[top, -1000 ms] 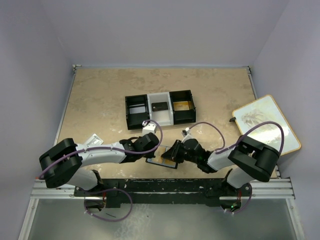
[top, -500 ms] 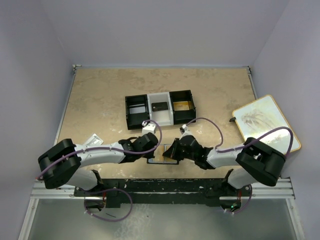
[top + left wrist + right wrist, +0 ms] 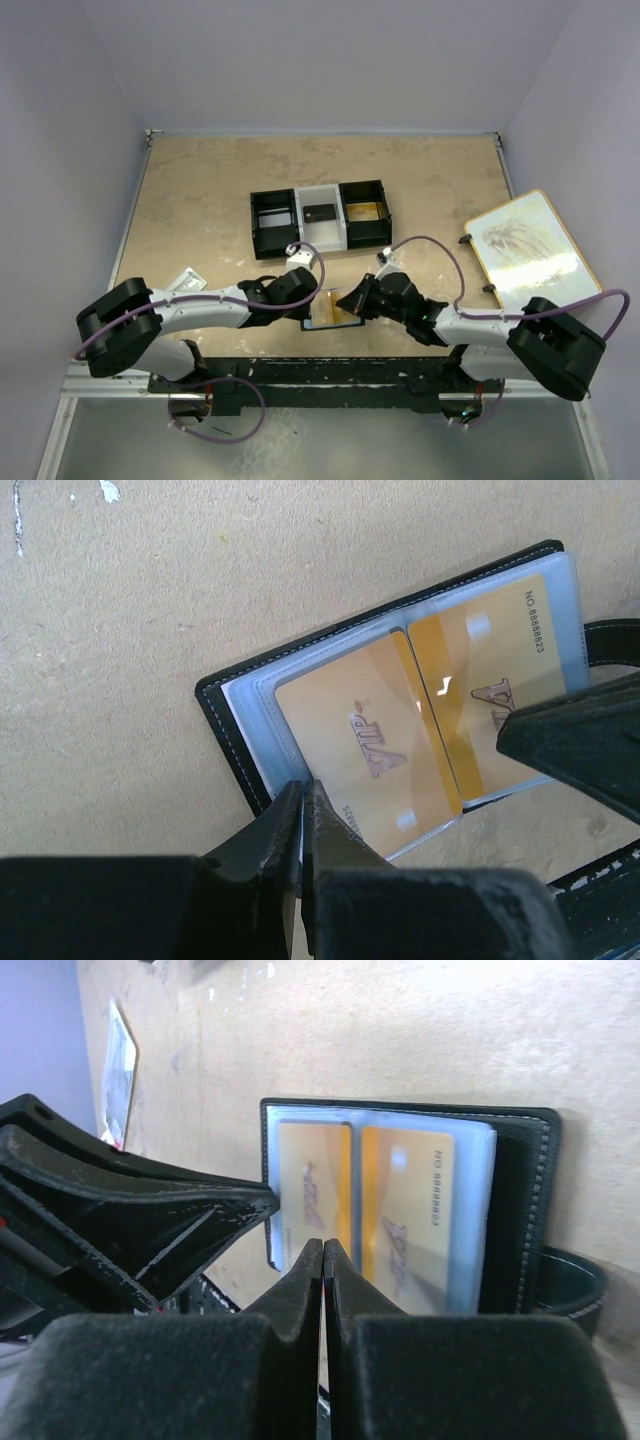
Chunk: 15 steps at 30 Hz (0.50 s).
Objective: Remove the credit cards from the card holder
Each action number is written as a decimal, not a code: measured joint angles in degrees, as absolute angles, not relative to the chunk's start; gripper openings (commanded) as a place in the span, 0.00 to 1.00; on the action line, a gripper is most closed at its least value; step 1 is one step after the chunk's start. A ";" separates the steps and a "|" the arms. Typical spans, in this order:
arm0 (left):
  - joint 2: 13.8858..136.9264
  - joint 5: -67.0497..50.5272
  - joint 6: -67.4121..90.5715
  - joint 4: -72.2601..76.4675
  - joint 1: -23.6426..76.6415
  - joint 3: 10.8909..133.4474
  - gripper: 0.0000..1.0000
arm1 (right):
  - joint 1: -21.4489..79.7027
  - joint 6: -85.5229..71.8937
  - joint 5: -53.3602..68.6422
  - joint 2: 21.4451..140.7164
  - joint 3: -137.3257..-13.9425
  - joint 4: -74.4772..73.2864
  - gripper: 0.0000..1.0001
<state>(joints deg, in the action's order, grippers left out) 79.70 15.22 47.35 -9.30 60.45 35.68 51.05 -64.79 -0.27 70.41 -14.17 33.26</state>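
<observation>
Two gold credit cards [image 3: 370, 755] lie sleeved inside one open card holder [image 3: 222, 730].

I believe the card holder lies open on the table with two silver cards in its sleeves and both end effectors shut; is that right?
Not quite: the left wrist view shows the two cards are gold, not silver. The card holder does lie open on the table, and the left end effector and right end effector are shut.

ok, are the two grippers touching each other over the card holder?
Apart. Left wrist view: the left gripper sits at one edge of the card holder, the right gripper at another, with gold credit cards showing between them.
</observation>
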 measured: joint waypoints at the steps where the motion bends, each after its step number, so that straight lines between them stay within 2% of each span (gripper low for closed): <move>1: 79.70 15.20 47.37 -9.30 60.45 35.68 0.00 | 50.78 -64.84 -0.25 70.06 -13.76 33.26 0.08; 2: 79.70 15.20 47.40 -9.30 60.45 35.68 0.00 | 50.48 -64.90 -0.23 69.87 -13.41 33.21 0.14; 5: 79.70 14.83 47.37 -9.28 60.45 35.68 0.15 | 50.09 -64.75 0.91 69.91 -12.91 33.56 0.22; 8: 79.64 14.06 47.42 -9.30 60.47 35.68 0.22 | 50.09 -64.18 2.74 71.22 -12.86 35.03 0.24; 15: 76.73 13.63 48.01 -10.39 60.47 35.68 0.30 | 50.09 -63.68 5.41 76.53 -12.75 37.85 0.26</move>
